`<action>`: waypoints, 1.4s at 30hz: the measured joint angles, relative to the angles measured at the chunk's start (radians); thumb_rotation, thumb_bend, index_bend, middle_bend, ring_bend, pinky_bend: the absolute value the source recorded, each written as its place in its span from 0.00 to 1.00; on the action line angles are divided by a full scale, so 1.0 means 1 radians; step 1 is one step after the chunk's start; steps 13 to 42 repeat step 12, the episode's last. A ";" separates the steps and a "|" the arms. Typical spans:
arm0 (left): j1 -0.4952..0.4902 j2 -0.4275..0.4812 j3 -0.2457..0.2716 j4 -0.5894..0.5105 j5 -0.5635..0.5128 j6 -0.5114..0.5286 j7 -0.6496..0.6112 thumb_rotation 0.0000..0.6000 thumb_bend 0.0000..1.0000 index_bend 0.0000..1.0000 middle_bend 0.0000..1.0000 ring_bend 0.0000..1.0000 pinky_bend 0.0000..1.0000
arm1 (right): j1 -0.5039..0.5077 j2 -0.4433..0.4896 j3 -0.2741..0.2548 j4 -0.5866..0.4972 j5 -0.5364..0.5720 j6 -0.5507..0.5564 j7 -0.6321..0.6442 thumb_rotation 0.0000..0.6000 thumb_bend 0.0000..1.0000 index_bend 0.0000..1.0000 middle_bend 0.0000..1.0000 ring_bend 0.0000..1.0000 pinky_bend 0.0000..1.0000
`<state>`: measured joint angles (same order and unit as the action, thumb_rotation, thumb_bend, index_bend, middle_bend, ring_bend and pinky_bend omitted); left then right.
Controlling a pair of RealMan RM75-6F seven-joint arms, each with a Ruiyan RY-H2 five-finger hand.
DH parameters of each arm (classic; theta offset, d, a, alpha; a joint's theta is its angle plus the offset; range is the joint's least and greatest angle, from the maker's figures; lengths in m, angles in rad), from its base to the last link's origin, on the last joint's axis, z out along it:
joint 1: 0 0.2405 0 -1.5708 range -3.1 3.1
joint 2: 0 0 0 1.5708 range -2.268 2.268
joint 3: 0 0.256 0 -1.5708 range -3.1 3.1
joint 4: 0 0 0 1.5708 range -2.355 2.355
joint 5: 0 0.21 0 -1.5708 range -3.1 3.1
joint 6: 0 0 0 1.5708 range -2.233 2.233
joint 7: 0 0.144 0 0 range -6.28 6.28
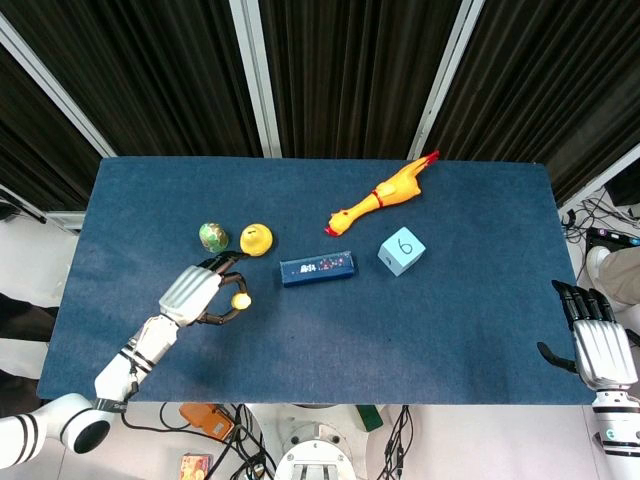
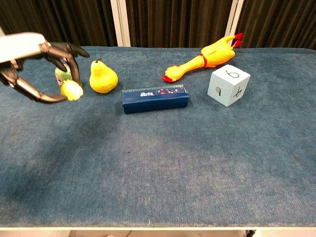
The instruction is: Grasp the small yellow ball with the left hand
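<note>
My left hand (image 1: 195,292) (image 2: 37,64) pinches the small yellow ball (image 1: 240,299) (image 2: 72,90) between thumb and fingertips, lifted well above the blue table (image 1: 450,330). In the chest view the hand and ball hang in front of the green egg-shaped toy (image 2: 61,75), to the left of the yellow pear (image 2: 102,77). My right hand (image 1: 600,340) hangs above table height near the table's front right corner with fingers apart and nothing in it; the chest view does not show it.
The green egg toy (image 1: 212,236) and yellow pear (image 1: 256,238) stand just beyond my left hand. A dark blue box (image 1: 318,268) (image 2: 155,98), a light blue numbered cube (image 1: 401,250) (image 2: 228,85) and a yellow rubber chicken (image 1: 385,195) (image 2: 205,58) lie further right.
</note>
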<state>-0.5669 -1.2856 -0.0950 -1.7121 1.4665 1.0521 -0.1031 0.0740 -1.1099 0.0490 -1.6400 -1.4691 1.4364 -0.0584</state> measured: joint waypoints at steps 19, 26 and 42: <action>-0.036 0.251 -0.039 -0.153 0.065 -0.034 -0.379 1.00 0.31 0.51 0.11 0.09 0.24 | 0.001 0.002 -0.002 0.000 0.000 -0.005 -0.002 1.00 0.32 0.12 0.18 0.16 0.12; -0.036 0.251 -0.039 -0.153 0.065 -0.034 -0.379 1.00 0.31 0.51 0.11 0.09 0.24 | 0.001 0.002 -0.002 0.000 0.000 -0.005 -0.002 1.00 0.32 0.12 0.18 0.16 0.12; -0.036 0.251 -0.039 -0.153 0.065 -0.034 -0.379 1.00 0.31 0.51 0.11 0.09 0.24 | 0.001 0.002 -0.002 0.000 0.000 -0.005 -0.002 1.00 0.32 0.12 0.18 0.16 0.12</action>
